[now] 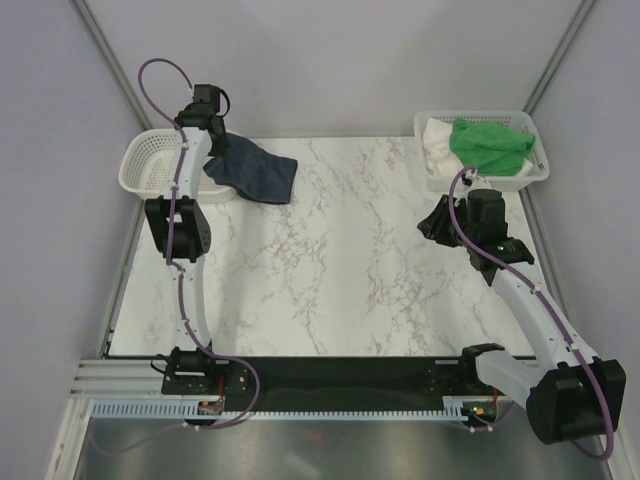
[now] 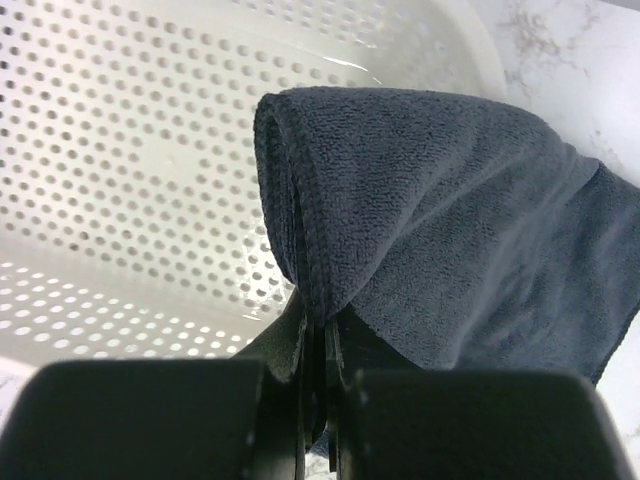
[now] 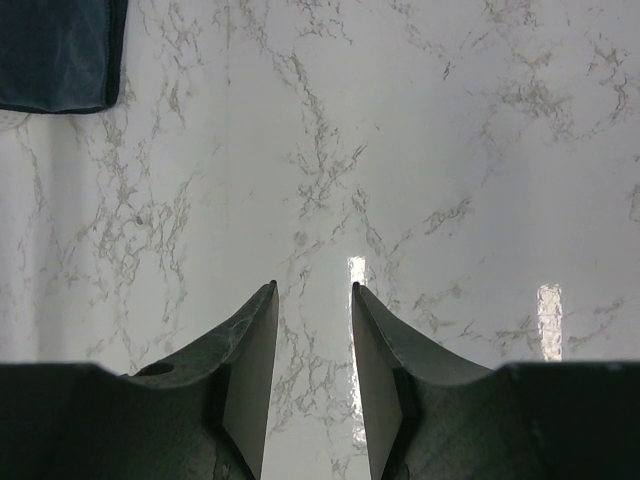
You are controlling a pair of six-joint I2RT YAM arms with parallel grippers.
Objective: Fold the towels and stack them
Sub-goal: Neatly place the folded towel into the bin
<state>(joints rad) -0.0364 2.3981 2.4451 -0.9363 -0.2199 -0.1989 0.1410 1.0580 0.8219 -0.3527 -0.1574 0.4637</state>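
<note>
Over the marble surface [image 1: 350, 260], the left tool [image 2: 322, 330] pinches the navy towel [image 2: 450, 230] draped ahead of it, perhaps too thinly to hold; right tool [image 3: 312, 340] spread.

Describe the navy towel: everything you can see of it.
The navy towel is a soft, plush-looking dark blue cloth with a stitched hem. It is draped, not bunched. One folded-over edge is pinched in the shut left end effector above the white mesh basket. The rest trails over the basket's right edge onto the marble table, where its far end lies loosely spread.
</note>
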